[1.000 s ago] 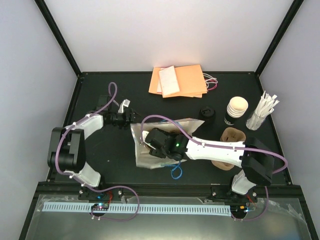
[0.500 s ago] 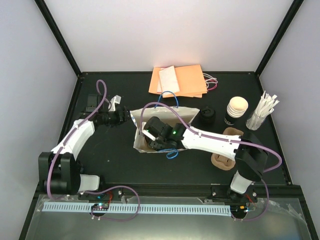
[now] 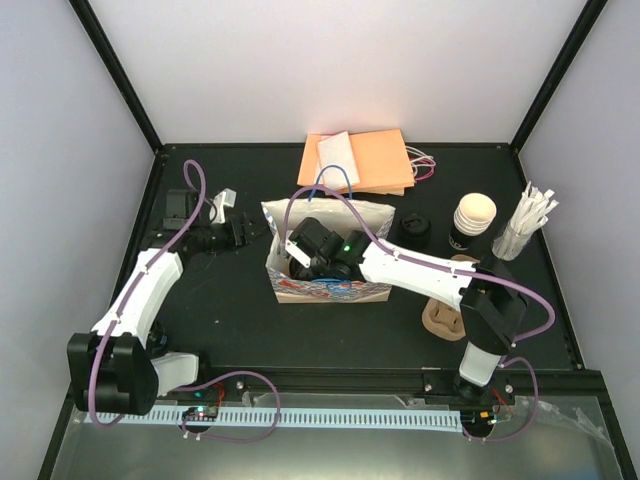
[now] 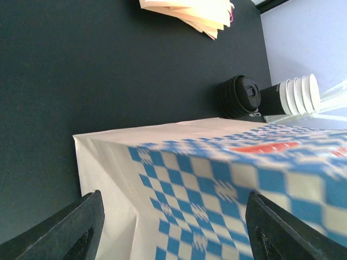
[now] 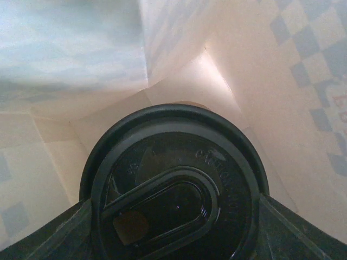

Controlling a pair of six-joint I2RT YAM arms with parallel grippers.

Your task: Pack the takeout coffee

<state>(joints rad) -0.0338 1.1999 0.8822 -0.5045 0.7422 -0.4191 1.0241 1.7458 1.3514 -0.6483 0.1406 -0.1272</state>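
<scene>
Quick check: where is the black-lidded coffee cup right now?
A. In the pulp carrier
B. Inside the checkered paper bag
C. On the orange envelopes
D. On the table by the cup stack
B: in the right wrist view the takeout coffee sits between the right fingers with the paper walls of the bag closing in all around it.

takeout coffee (image 5: 176, 200) in bag (image 3: 330, 290) | folders (image 3: 375, 160) behind bag | cup stack (image 3: 472, 220) right | left gripper (image 3: 243, 232) left
</scene>
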